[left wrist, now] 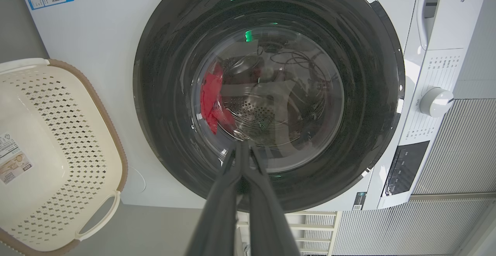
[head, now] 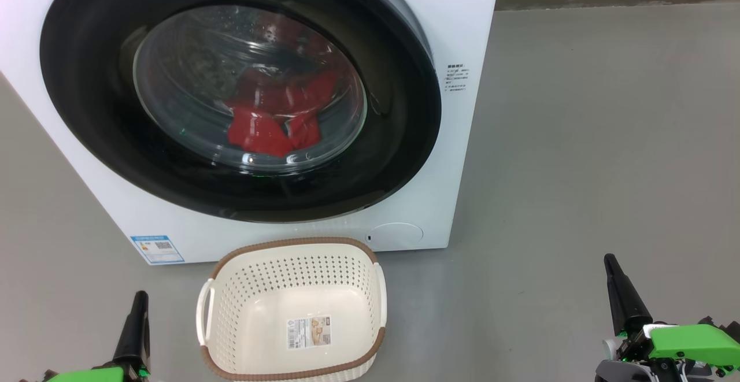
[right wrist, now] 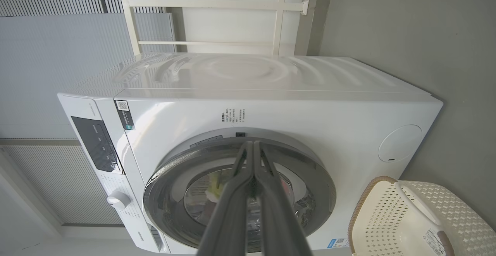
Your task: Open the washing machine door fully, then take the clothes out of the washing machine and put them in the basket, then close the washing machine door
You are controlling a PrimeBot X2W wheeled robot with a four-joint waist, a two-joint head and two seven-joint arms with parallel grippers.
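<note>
on floor (head: 578, 139) by washing machine (head: 457, 35) front, basket (head: 292, 246) waits empty; door (head: 87, 93) closed, clothes (head: 266, 128) inside. left gripper (head: 137, 312) & right gripper (head: 618, 289) pinched closed, nothing held. spread one, hook door's right rim prob., swing wide.

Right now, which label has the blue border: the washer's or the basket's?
The blue label low on the washing machine front, carrying a QR code. The paper label on the basket bottom is pale, with no blue edge.

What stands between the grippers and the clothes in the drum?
The washing machine door is closed; the clothes lie behind its glass bowl. The left gripper and right gripper sit low, apart from it.
</note>
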